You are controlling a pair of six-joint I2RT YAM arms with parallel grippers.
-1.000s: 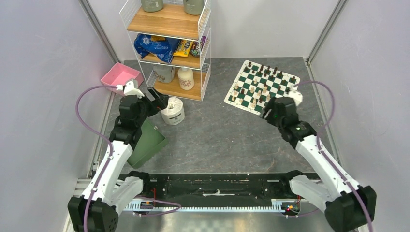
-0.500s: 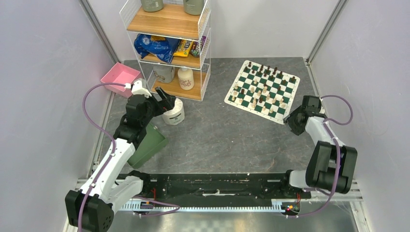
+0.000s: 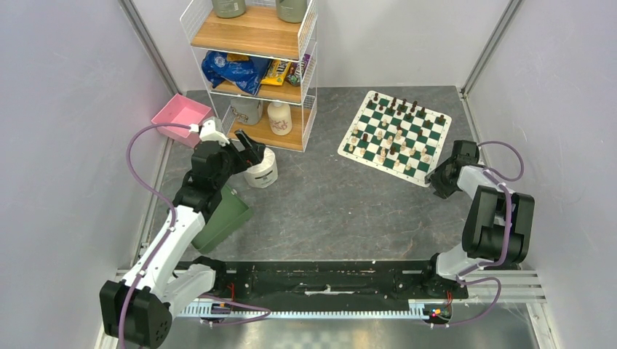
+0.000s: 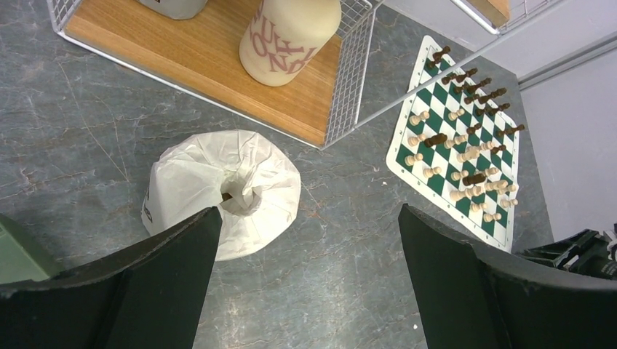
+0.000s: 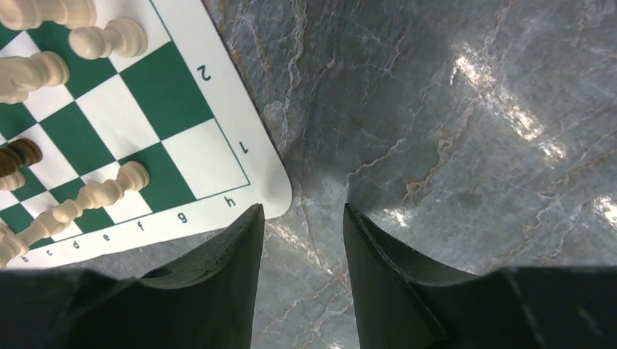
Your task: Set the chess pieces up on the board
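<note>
The board [image 3: 369,102] lies at the back right, a green and white checkered mat. Dark brown chess pieces [image 3: 400,107] stand mostly on its far side and cream pieces [image 3: 385,138] are scattered over the middle and near side. My right gripper [image 3: 440,177] sits low at the board's near right corner [image 5: 218,153]. Its jaws [image 5: 302,211] are a narrow gap apart and empty, over bare floor beside the h1 corner. Cream pieces [image 5: 102,193] and one dark piece [image 5: 18,156] are close by. My left gripper [image 3: 249,153] is wide open and empty [image 4: 309,211] above the floor, close to a toilet roll [image 4: 218,189].
A wire shelf [image 3: 255,73] with bottles [image 4: 287,33] and snacks stands at the back left. A pink bin [image 3: 180,114] is left of it. A green bin [image 3: 222,214] lies under the left arm. The toilet roll [image 3: 260,169] stands before the shelf. Walls close in on both sides.
My right arm has moved down and to the right, leaving the gripper at the board's near right corner. My left gripper shifted slightly up and right, toward the toilet roll.
</note>
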